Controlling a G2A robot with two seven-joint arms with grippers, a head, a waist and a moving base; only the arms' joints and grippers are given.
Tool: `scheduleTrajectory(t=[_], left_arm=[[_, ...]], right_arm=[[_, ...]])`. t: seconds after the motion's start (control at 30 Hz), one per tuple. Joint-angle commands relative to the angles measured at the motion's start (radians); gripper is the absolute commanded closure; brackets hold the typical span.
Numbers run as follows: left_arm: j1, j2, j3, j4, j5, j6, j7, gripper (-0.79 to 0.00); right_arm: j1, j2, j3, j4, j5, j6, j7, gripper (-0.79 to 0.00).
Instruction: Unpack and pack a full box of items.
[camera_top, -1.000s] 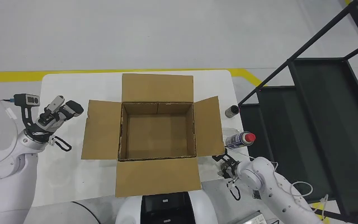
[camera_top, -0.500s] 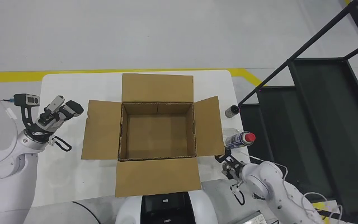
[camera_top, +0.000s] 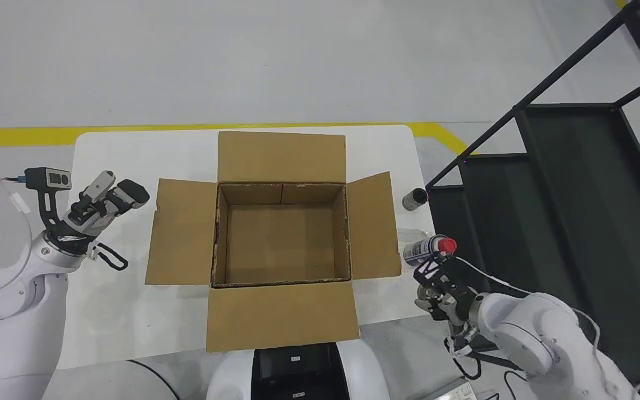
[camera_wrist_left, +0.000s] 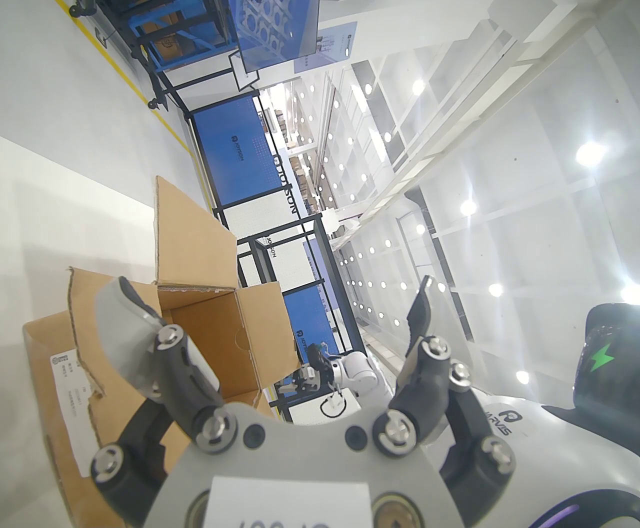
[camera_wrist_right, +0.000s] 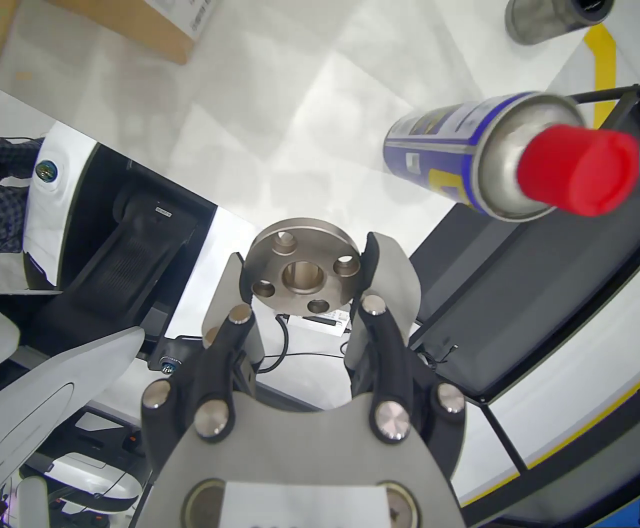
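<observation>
Grip: the right claw (camera_wrist_right: 305, 274) is clamped on a round grey metal flange disc (camera_wrist_right: 326, 284) with a centre bore and four bolt holes. One finger presses each side of the rim, which likely keeps the flat disc from tipping while carried.
Flange place: it hangs lifted at the near right corner of the white table (camera_top: 150, 320), touching nothing but the fingers.
Right arm: the forearm comes in from the near right with the elbow bent. Its wrist sits low, and the claw (camera_top: 440, 285) points mostly down, tilted left toward the box.
Neighbours: a blue-and-yellow spray can with a red cap (camera_wrist_right: 480, 155) stands upright just beyond the flange. A small grey metal cylinder (camera_top: 414, 199) stands farther off at the right edge. Both look set out of the way.
Box: the open brown cardboard box (camera_top: 280, 157) sits mid-table, flaps spread and floor bare. Unpacking therefore looks about done, though I cannot tell whether the flange is going out or back in.
Left claw: the left claw (camera_wrist_left: 272, 305) is spread wide and empty. It is raised at the table's left edge, aimed at the box but well apart, probably parked clear.
</observation>
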Motion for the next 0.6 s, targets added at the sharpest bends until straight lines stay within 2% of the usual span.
scheduleTrajectory(t=[0.0, 0.13, 0.27, 0.4, 0.57], left_arm=[[0.0, 0.0, 0.0, 0.0, 0.0, 0.0, 0.0, -0.785], [0.0, 0.0, 0.0, 0.0, 0.0, 0.0, 0.0, -0.785], [0.0, 0.0, 0.0, 0.0, 0.0, 0.0, 0.0, -0.785], [0.0, 0.0, 0.0, 0.0, 0.0, 0.0, 0.0, -0.785], [0.0, 0.0, 0.0, 0.0, 0.0, 0.0, 0.0, -0.785]], right_arm=[[0.006, 0.002, 0.044, -0.043, 0.045, -0.015, 0.039, 0.0], [0.098, 0.011, 0.09, -0.048, 0.152, -0.074, 0.092, 0.0], [0.246, 0.024, 0.074, -0.048, 0.228, -0.114, 0.167, 0.0], [0.43, 0.038, -0.019, -0.048, 0.285, -0.112, 0.272, 0.0], [0.667, 0.042, -0.217, -0.048, 0.316, -0.062, 0.369, 0.0]])
